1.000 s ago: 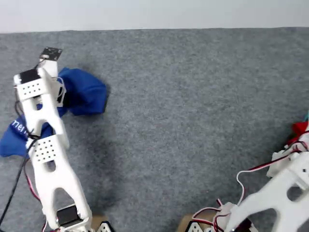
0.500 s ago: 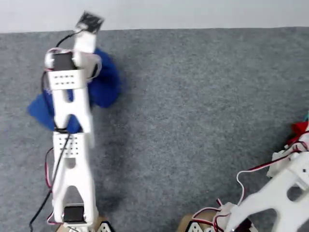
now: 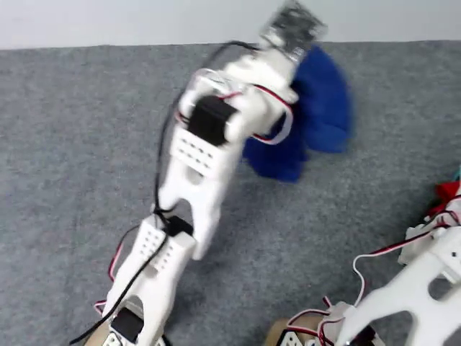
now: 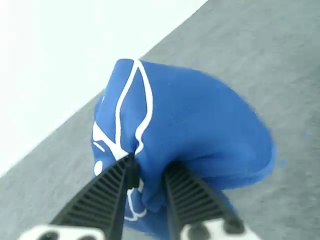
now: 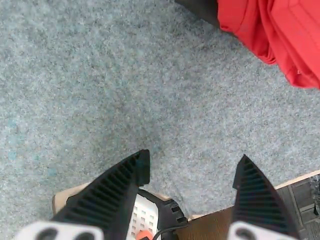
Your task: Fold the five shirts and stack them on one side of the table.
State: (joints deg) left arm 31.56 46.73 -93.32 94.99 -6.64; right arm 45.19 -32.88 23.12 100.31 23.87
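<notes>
left wrist view: left fingers (image 4: 111, 194) pinch the blue shirt (image 4: 200, 130); right wrist view: right fingers (image 5: 116, 184) spread wide.

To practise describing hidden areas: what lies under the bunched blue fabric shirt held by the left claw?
Grey felt table covering shows around the bunched blue fabric shirt, pinched in the left claw. The patch directly beneath is hidden by the shirt itself.

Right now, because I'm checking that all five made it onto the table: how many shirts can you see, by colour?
blue shirt: 1, bunched in the left end effector
red shirt: 1, lying beside the right arm
Total: 2 shirts in sight
</notes>
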